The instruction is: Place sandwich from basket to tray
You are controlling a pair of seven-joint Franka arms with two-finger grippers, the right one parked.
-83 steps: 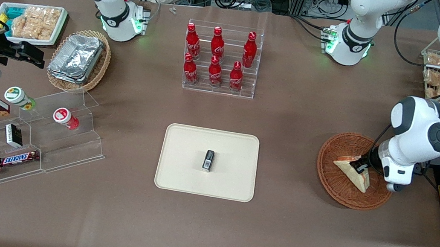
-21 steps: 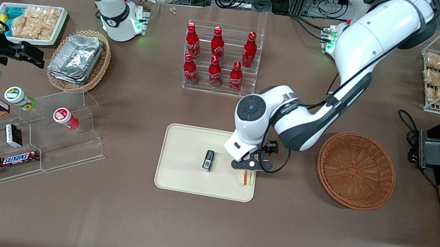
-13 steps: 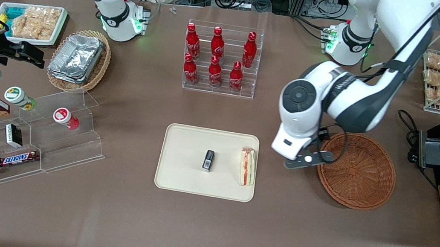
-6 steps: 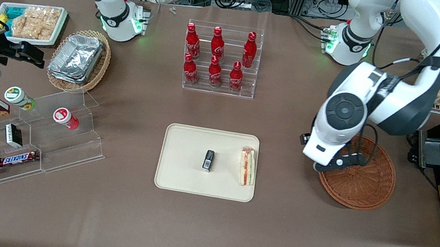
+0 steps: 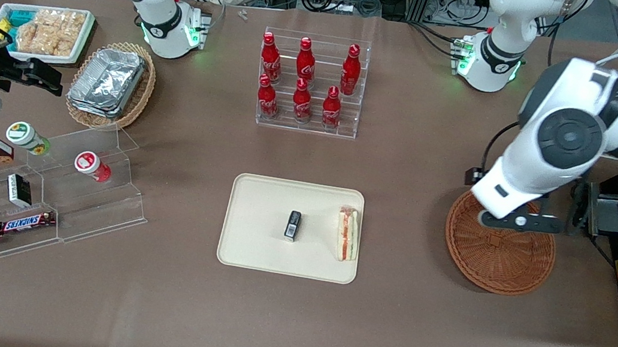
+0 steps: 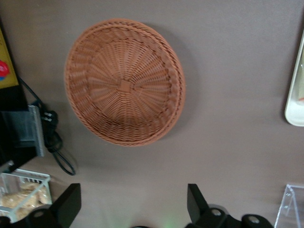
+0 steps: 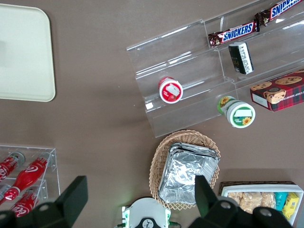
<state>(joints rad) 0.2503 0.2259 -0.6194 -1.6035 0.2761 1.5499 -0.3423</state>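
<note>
**Sandwich delivered, arm pulling back over the basket**

The sandwich point(image 5: 347, 234) now lies on the tray point(image 5: 256, 251), on its edge at the end nearest the working arm, just beside the rim. A second ago the gripper point(image 5: 520, 221) was between tray and basket; it has since lifted away and hangs above the empty basket point(image 5: 498, 267), jaws spread wide and holding nothing. By my judgement the placement is done and only the retreat remains.

A small dark object point(image 5: 293, 224) sits mid-tray, apart from the sandwich. The counter point(image 5: 395, 331) between tray and basket is open, so the retreat looks unobstructed.
</note>
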